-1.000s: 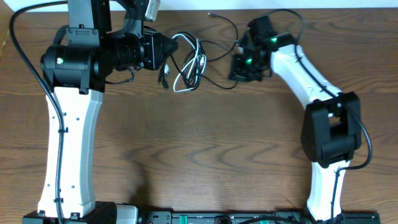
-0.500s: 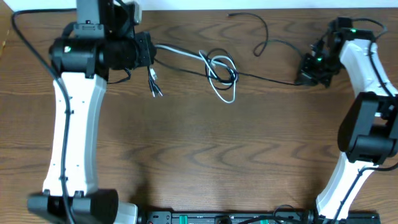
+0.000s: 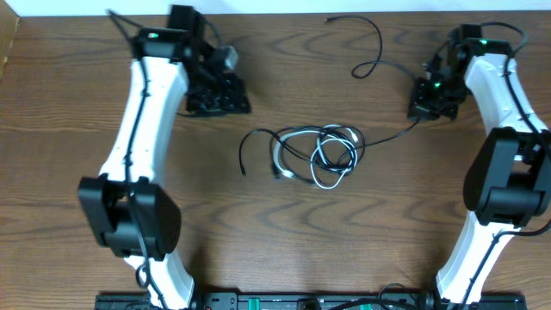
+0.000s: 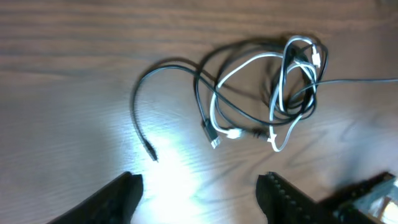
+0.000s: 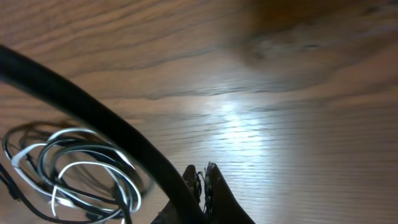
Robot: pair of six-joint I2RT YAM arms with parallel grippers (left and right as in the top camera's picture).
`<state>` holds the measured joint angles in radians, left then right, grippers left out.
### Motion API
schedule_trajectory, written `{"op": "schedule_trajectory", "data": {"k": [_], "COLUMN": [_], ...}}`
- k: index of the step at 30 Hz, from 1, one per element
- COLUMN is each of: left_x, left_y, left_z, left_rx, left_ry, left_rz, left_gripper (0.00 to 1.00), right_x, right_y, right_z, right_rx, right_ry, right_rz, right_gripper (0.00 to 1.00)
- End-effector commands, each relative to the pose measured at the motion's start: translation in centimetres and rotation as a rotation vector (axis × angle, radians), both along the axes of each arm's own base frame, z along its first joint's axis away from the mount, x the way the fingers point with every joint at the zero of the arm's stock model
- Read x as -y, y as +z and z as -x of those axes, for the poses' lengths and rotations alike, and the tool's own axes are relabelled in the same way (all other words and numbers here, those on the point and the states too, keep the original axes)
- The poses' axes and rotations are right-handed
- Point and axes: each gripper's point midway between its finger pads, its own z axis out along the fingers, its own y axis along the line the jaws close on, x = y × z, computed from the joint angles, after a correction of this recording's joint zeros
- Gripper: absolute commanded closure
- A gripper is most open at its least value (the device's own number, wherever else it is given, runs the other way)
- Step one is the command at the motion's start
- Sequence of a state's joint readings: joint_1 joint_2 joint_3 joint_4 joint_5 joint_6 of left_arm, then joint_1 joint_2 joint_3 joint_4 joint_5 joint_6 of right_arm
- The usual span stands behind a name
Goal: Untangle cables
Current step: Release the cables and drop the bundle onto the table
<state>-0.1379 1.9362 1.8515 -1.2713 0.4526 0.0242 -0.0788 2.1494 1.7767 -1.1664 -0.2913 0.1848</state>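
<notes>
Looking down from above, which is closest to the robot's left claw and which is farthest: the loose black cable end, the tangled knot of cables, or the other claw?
1. Loose black cable end: a little right of the left gripper, toward the robot's base.
2. Tangled knot: in the middle, further right.
3. Right gripper: far right side, pinching a black cable.

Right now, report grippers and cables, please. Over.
Left gripper open, empty. Right gripper shut on black cable. Cables in one tangle, white looped among black. Nothing in the way.
</notes>
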Motion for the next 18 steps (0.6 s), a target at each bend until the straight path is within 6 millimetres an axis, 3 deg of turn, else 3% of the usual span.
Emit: {"op": "schedule_trajectory", "data": {"k": [1, 8, 14, 18], "left_x": [1.6, 3.3, 5.7, 6.9], "left_y": [-0.8, -0.2, -0.4, -1.3], "left_z": [0.4, -0.6, -0.1, 0.9], "left_rx": [0.001, 0.059, 0.067, 0.030], "left_ry": [-0.111, -0.133, -0.187, -0.208], "left_rz": [0.014, 0.074, 0.099, 0.096], "left_gripper": [0.27, 0.23, 0.23, 0.23], "right_x": [-0.9, -4.0, -4.9, -5.0], "right_y": [1.3, 2.3, 2.5, 2.4], "right_z": [-0.3, -1.2, -1.9, -1.9], "right_rx": [0.040, 0.111, 0.144, 0.143], "right_ry": [0.042, 0.117, 0.139, 0.140], "right_rz": [0.003, -0.142, -0.147, -0.147], "right_gripper": [0.99, 0.98, 0.49, 0.41]}}
